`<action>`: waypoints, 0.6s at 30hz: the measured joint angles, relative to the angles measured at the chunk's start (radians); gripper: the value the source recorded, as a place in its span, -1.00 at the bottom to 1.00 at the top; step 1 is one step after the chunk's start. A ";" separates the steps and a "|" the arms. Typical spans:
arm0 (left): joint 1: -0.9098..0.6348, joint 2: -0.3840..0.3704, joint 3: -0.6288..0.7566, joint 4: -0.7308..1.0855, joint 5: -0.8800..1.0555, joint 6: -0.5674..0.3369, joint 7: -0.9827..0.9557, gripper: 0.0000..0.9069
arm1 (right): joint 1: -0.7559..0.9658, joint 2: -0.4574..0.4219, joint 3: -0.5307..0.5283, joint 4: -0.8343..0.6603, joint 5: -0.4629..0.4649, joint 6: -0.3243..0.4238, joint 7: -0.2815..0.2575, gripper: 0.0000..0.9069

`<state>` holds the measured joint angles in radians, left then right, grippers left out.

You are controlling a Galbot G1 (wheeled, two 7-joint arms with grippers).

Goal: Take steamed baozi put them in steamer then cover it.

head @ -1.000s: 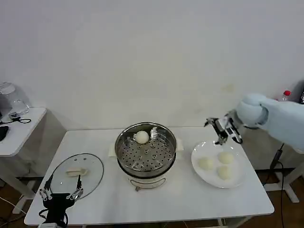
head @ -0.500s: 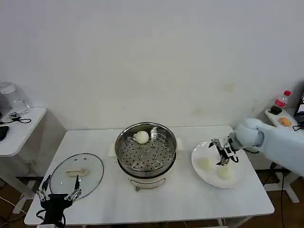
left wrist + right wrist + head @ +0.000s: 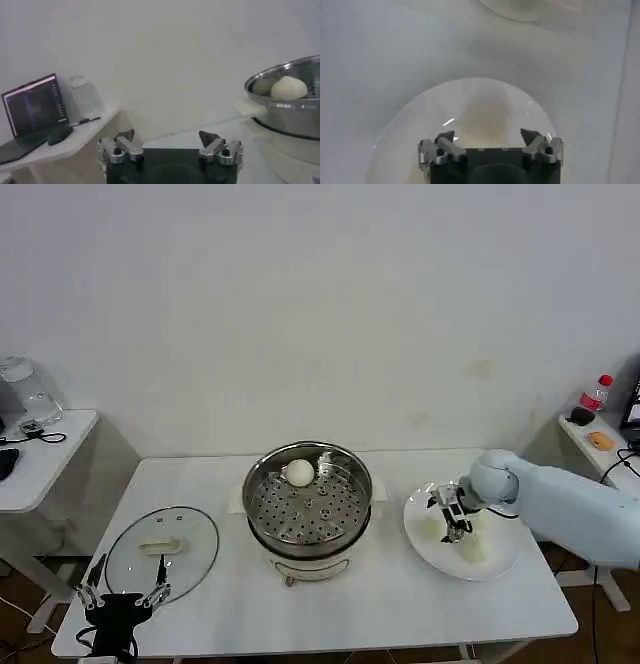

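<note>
The steamer [image 3: 308, 506] stands mid-table with one baozi [image 3: 299, 472] at its back wall; the left wrist view shows the steamer [image 3: 292, 107] and that baozi [image 3: 288, 87] too. Three more baozi lie on a white plate [image 3: 441, 560] to its right. My right gripper [image 3: 447, 515] hangs open low over the plate, at the baozi [image 3: 430, 528] nearest the steamer. In the right wrist view this baozi [image 3: 487, 116] lies just ahead of the open right gripper [image 3: 488, 136]. The glass cover [image 3: 160, 549] lies flat at front left. My left gripper [image 3: 122, 595] is parked open beside it.
A second baozi [image 3: 473, 550] lies at the plate's front. A side table [image 3: 40, 449] with a jar stands left; in the left wrist view a laptop [image 3: 35, 105] sits on it. A red-capped bottle [image 3: 594, 394] stands far right.
My right gripper has come down and leftward from high above the plate to just over the baozi on it. The left gripper has stayed in place. Steamer, cover and baozi have not moved.
</note>
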<state>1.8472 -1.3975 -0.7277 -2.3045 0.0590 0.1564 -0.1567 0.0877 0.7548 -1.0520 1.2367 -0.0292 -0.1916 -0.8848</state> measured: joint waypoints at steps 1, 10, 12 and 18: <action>-0.001 0.000 0.000 0.001 0.000 0.000 0.000 1.00 | -0.005 0.006 0.004 -0.008 -0.004 -0.001 -0.002 0.96; -0.002 -0.001 0.001 0.003 0.000 0.000 0.000 1.00 | -0.029 0.039 0.033 -0.055 -0.024 -0.009 -0.012 0.47; -0.002 -0.001 0.002 0.003 -0.001 0.000 -0.001 1.00 | -0.029 0.040 0.037 -0.057 -0.024 -0.010 -0.016 0.40; 0.000 -0.002 0.002 -0.002 -0.001 0.001 -0.002 1.00 | -0.019 0.034 0.045 -0.057 -0.022 -0.006 -0.037 0.40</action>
<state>1.8473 -1.3999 -0.7256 -2.3061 0.0583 0.1572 -0.1589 0.0682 0.7885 -1.0071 1.1799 -0.0511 -0.1973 -0.9218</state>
